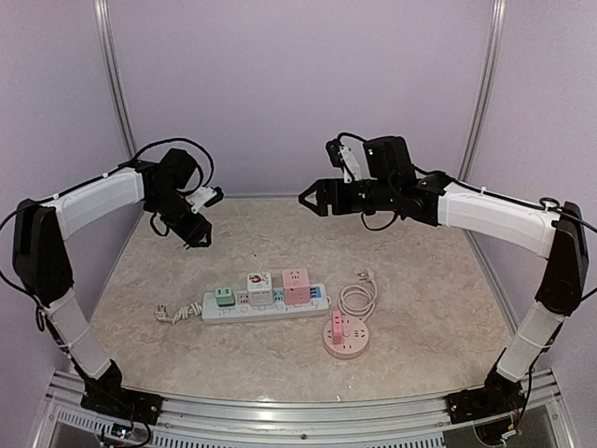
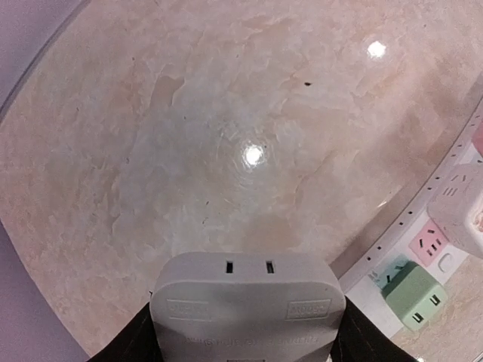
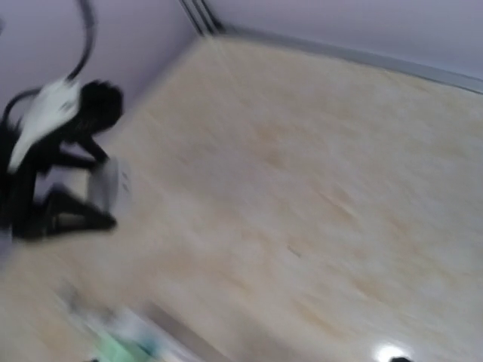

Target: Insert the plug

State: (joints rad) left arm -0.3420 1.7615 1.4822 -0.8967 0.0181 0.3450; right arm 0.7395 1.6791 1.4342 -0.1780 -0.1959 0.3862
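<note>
While the left gripper [image 1: 196, 233] hangs over the table [image 1: 420, 271], its jaws pinching a grey adapter plug [image 2: 247, 302], the white power strip [image 1: 213, 313] lies well apart. It's the carry step, I'd say; next comes handing the plug to the right gripper. The right gripper [image 1: 312, 198] is aloft, and its jaws stand open.

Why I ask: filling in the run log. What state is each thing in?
Left gripper: shut on the white adapter, held off the table.
Right gripper: raised, nothing seen in it; open.
Power strip: lying flat, three adapters plugged in, its cord end loose.
Round pink socket: lying flat, cord coiled, its plug loose.
</note>
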